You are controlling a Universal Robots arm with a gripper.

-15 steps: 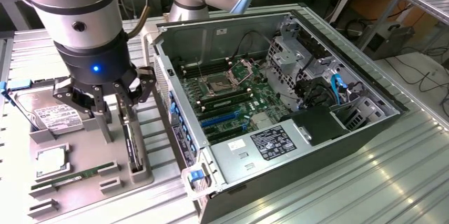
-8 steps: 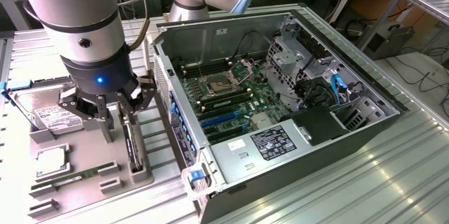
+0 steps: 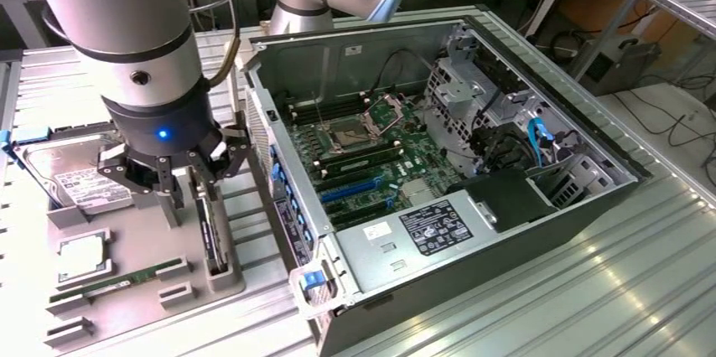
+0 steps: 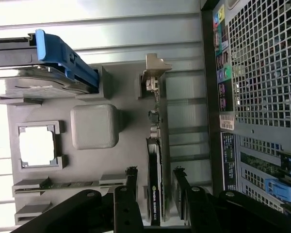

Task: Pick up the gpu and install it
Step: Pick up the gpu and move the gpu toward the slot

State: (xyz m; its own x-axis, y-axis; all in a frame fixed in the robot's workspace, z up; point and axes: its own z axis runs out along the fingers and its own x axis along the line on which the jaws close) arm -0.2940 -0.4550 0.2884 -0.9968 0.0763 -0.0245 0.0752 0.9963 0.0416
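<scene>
The gpu (image 4: 155, 194) stands on its long edge in a slot of the grey fixture (image 4: 126, 145), along the fixture's side nearest the open computer case (image 3: 448, 164), with its silvery bracket (image 4: 155, 73) at one end. The gripper (image 4: 155, 171) hangs directly over it, fingers (image 4: 132, 182) spread, one on each side of the card with a gap showing on both sides. Also on the fixture, farther from the case, lie a hard drive (image 3: 67, 177), a processor (image 3: 84, 255) and a memory stick (image 3: 123, 277).

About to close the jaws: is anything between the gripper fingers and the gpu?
Nothing. In the wrist view the gripper is open, its fingers straddling the on-edge gpu, with a bare gap on each side.
</scene>
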